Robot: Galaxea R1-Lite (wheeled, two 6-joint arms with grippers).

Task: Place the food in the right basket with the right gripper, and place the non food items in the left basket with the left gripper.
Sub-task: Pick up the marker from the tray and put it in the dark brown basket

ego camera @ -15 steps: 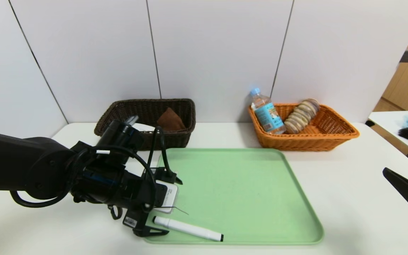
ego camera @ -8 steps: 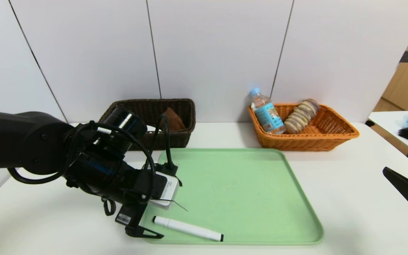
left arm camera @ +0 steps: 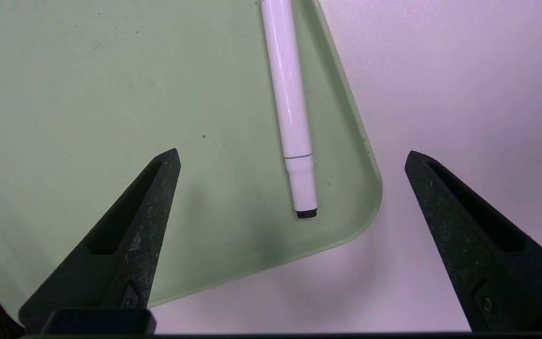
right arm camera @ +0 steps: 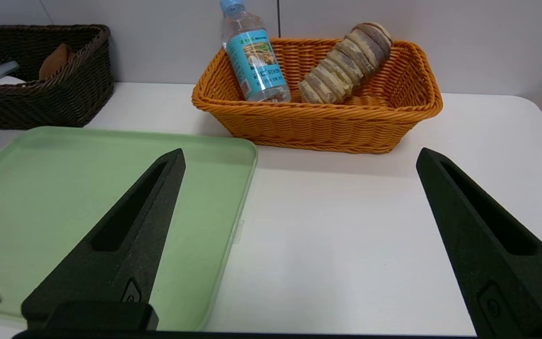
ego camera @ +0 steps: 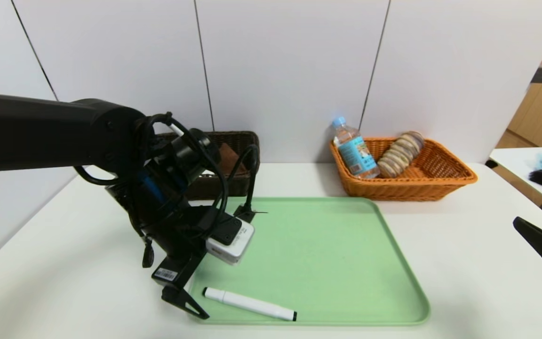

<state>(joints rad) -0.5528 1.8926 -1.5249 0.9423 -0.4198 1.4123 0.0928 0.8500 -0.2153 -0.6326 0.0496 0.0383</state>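
Left wrist view: the white cylindrical plastic marker (left arm camera: 292, 113) lies on the pale green plastic tray (left arm camera: 87, 84) at its near-left corner, its long axis running along the near rim. The left gripper (left arm camera: 292, 157) hovers above, fingers spread wide around it, empty and far nearer than the idle right gripper (right arm camera: 299, 155), also spread.

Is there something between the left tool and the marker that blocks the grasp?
No, nothing visible does. The left tool hangs open above the tray's near corner, and the marker lies bare on the tray between its fingers in the left wrist view, with no other object beside it.
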